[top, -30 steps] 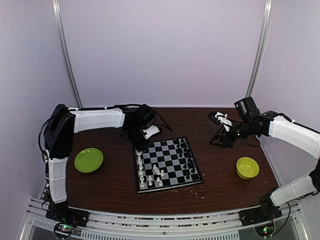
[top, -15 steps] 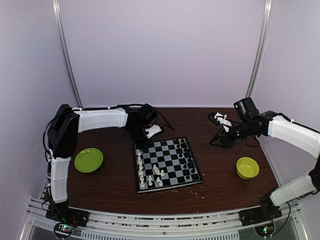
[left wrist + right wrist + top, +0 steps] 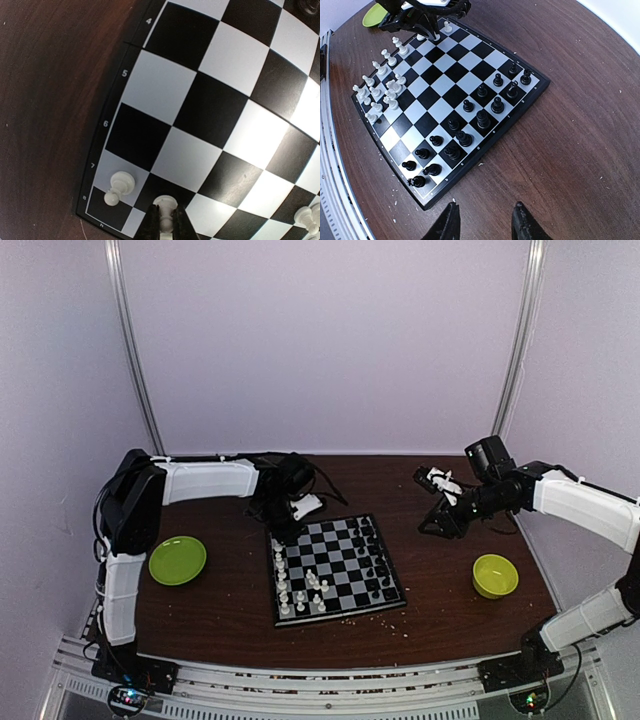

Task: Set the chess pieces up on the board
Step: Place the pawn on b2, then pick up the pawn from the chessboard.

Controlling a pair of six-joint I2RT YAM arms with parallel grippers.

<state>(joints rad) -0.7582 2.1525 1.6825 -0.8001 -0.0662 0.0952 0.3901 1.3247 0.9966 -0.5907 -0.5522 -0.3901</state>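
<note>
**Left gripper pinching a white piece at the board's far left corner**

The left gripper is pressed together on a white piece at a square one in from the edge of the board, just beside a white pawn. The right gripper is held spread and empty over the counter, near the board. The piece is judged light, rigid, smooth and easily tipped. It is best taken at the narrow stem below the head, with gentle pressure. The other white men and the black men are ranged along opposite sides.
</note>
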